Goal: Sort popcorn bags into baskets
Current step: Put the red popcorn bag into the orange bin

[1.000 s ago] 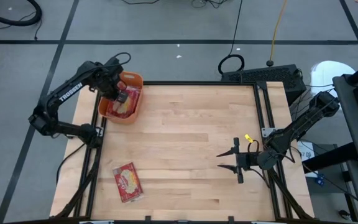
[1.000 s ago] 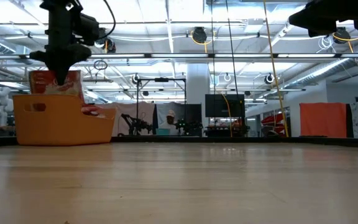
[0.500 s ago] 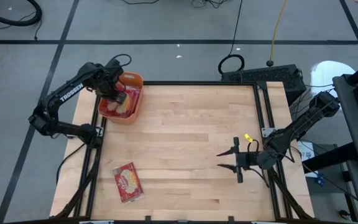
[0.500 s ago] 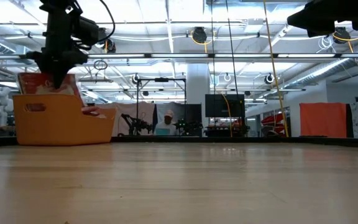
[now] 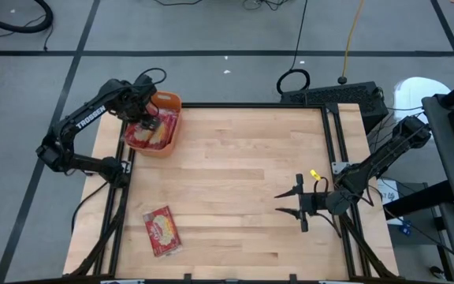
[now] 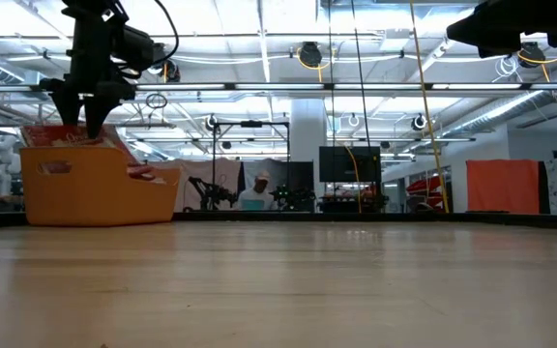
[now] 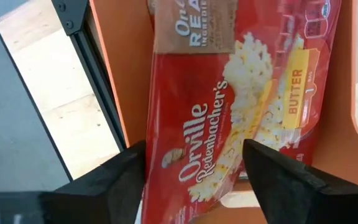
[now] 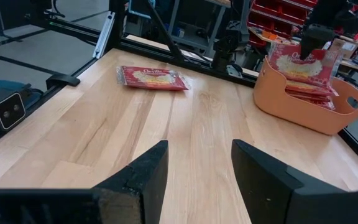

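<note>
Left claw (image 5: pixel 150 121) over the orange basket (image 5: pixel 166 102) at the tabletop's far-left corner, fingers spread apart, nothing clamped. Left wrist view: both dark fingers (image 7: pixel 114 180) straddling a red popcorn bag (image 7: pixel 229 118) directly below, no gap visible at the left finger, no contact seen. Low view: claw (image 6: pixel 90 116) tips just below the bag's top edge (image 6: pixel 61 137), bag poking out over the basket (image 6: pixel 95 188) rim, tilted. Right wrist view from afar: same bag (image 8: pixel 300 62) propped up at the basket's (image 8: pixel 303 106) far end, more packets lying flat inside under it. Basket sitting against the left-side frame rail, touching or nearly so; cannot tell which.

Right claw (image 5: pixel 294 203) parked well above the tabletop (image 5: pixel 243 181) near the right edge, pointing toward the middle, fingers apart, empty. Right wrist view: both fingers (image 8: pixel 142 174) with bare wood between them.

One loose popcorn bag (image 5: pixel 162 230) flat on the tabletop, near-left area, well apart from the basket and from both claws, oval picture up. Same bag in right wrist view (image 8: pixel 152 78), lying close to the frame edge.

Background in the low view: a person (image 6: pixel 256 196) seated far behind the tabletop, an orange panel (image 6: pixel 503 186) to the right.
</note>
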You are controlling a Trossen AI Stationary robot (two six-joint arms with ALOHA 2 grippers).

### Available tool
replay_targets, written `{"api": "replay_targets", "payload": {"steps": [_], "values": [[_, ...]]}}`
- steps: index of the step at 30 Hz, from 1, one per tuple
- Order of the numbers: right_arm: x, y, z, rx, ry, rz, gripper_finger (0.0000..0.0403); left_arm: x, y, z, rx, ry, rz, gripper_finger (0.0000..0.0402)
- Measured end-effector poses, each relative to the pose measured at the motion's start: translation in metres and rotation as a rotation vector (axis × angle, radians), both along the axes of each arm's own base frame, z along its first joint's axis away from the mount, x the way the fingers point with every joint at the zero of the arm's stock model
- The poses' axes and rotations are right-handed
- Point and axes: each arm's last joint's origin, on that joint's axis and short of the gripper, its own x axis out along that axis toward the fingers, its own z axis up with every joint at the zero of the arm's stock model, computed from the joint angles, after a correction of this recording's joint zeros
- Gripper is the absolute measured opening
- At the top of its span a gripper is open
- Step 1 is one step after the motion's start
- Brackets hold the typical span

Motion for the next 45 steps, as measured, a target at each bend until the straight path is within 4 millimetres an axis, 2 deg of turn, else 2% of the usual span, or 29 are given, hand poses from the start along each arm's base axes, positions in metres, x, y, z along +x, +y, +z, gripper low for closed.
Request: {"api": "replay_targets", "payload": {"steps": [7,17,21,28,32,35,40,45], "values": [[0.000,0.000,0.000,-0.002,0.000,0.000,0.0169,0.003,0.004,0.001,0.051,-0.027,0.019,0.0278],[0.000,0.000,0.000,-0.002,0.000,0.001,0.0169,0.011,0.005,0.015,0.154,-0.105,-0.007,0.0231],[0.000,0.000,0.000,-0.003,0.000,-0.001,0.0169,0.026,-0.009,0.021,0.202,-0.165,-0.084,0.0209],[0.004,-0.005,0.000,0.023,0.000,-0.038,0.0169,0.075,-0.052,0.025,0.245,-0.297,-0.334,0.0167],[0.006,-0.008,0.001,0.048,-0.009,-0.059,0.0169,0.098,-0.070,0.017,0.220,-0.316,-0.406,0.0141],[0.007,-0.009,0.001,0.061,-0.012,-0.070,0.0169,0.111,-0.075,0.007,0.191,-0.285,-0.427,0.0123],[0.007,-0.009,0.001,0.063,-0.012,-0.070,0.0169,0.130,-0.067,-0.018,0.155,-0.190,-0.419,0.0101],[0.007,-0.009,0.001,0.076,-0.010,-0.072,0.0169,0.140,-0.053,-0.042,0.105,-0.100,-0.413,0.0100]]}}
